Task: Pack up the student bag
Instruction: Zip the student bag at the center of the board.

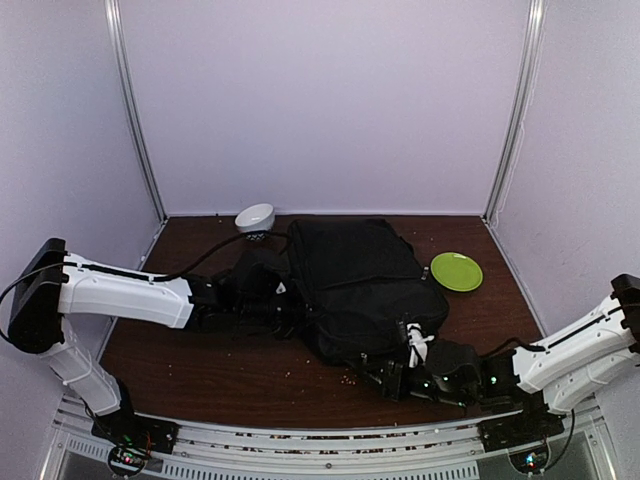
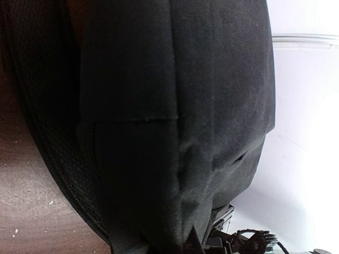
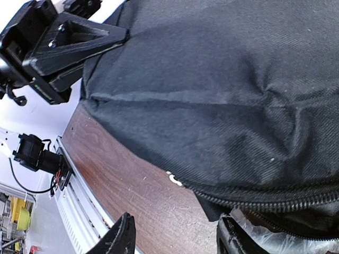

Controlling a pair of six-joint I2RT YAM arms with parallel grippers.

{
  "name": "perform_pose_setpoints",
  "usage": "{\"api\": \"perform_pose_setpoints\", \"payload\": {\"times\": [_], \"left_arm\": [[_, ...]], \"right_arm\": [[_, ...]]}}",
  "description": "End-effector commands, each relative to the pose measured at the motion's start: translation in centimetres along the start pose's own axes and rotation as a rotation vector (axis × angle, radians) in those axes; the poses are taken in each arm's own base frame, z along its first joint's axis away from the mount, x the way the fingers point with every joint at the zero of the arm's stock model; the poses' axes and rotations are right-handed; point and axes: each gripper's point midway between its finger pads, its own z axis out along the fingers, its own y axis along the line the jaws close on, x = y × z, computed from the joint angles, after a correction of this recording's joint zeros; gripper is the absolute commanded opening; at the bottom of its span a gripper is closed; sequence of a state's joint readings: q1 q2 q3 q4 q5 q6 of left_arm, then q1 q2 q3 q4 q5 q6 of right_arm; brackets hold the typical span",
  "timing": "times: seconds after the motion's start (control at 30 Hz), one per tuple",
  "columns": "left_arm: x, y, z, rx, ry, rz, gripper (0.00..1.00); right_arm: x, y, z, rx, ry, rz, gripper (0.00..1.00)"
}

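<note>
The student bag (image 1: 355, 285) is a big black fabric backpack lying flat in the middle of the table. Something white on my right wrist shows at its near right corner. My left gripper (image 1: 278, 300) is at the bag's left side, shut on a pinch of its fabric. In the left wrist view, puckered black cloth (image 2: 175, 132) hides the fingers. My right gripper (image 3: 175, 238) stands open low over the table at the bag's near edge. One fingertip (image 3: 233, 238) sits beside the zipper (image 3: 265, 198), where clear plastic (image 3: 270, 230) shows in the gap.
A green plate (image 1: 456, 271) lies right of the bag and a white bowl-shaped thing (image 1: 255, 217) stands at the back wall. Crumbs dot the wood near the front. A metal rail (image 1: 330, 440) runs along the near edge. Walls close in on three sides.
</note>
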State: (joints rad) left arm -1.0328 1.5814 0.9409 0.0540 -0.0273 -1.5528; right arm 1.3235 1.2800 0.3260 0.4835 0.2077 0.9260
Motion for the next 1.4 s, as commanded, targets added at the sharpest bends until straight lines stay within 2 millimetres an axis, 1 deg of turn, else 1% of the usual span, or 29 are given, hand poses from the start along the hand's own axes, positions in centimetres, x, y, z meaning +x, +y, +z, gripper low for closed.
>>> {"api": "perform_pose_setpoints", "payload": {"times": [0.0,0.2,0.37,0.6,0.73,1.0,1.37], "left_arm": [[-2.6,-8.4,-3.3,0.258,-0.09,-0.02,0.0],[-2.5,-8.5,-3.3,0.262,-0.082,-0.019,0.0],[-2.5,-8.3,-3.3,0.255,-0.08,-0.018,0.0],[-2.3,-8.0,-3.1,0.252,-0.073,-0.019,0.0],[-2.3,-8.0,-3.1,0.252,-0.075,-0.019,0.0],[-2.3,-7.9,-2.9,0.245,-0.071,-0.018,0.0],[-2.1,-7.5,-2.5,0.234,-0.066,-0.023,0.0]], "right_arm": [[-0.8,-0.6,0.5,0.018,-0.052,0.044,0.51],[-1.0,-0.3,1.6,0.029,-0.054,0.011,0.46],[-1.4,-1.4,2.2,0.087,-0.079,0.001,0.4],[-1.9,-1.0,2.8,0.107,-0.09,-0.053,0.34],[-2.2,-1.2,2.9,0.124,-0.095,-0.07,0.3],[-2.6,-1.6,2.8,0.143,-0.107,-0.076,0.19],[-3.0,-0.8,2.5,0.123,-0.108,-0.099,0.03]]}}
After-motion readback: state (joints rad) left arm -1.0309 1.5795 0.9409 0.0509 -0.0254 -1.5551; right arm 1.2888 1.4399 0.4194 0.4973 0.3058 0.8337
